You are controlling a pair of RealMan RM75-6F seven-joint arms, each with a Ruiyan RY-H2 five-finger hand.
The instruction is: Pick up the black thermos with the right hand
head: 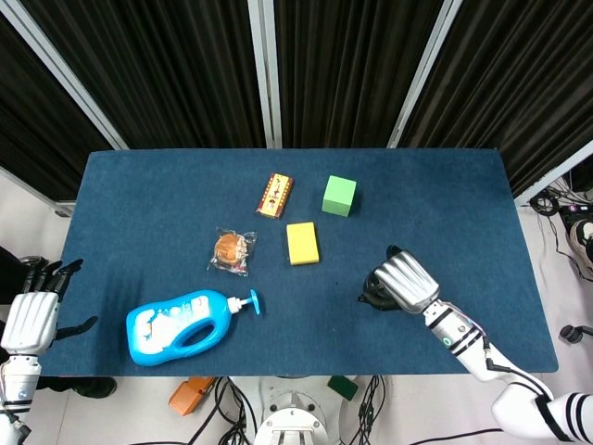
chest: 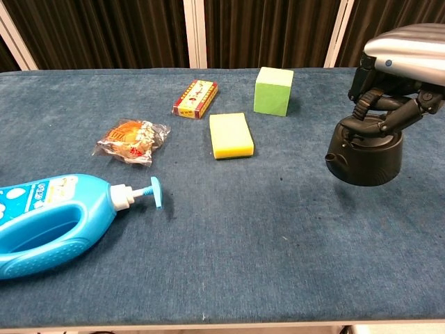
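The black thermos (chest: 366, 156) is a squat dark vessel with a small spout on its left, at the right of the blue table. My right hand (chest: 403, 62) comes down on it from above and its fingers (chest: 389, 120) grip the handle over the lid. The base looks slightly raised off the cloth, with a shadow under it. In the head view the right hand (head: 406, 283) covers most of the thermos (head: 372, 290); only its dark left edge shows. My left hand (head: 28, 320) hangs off the table's front left corner, fingers apart, holding nothing.
A blue detergent bottle (chest: 49, 223) lies at the front left. A wrapped snack (chest: 132, 139), a yellow sponge (chest: 231, 134), a red box (chest: 195, 98) and a green cube (chest: 273, 90) lie in the middle and back. The table's right edge (head: 528, 241) is close.
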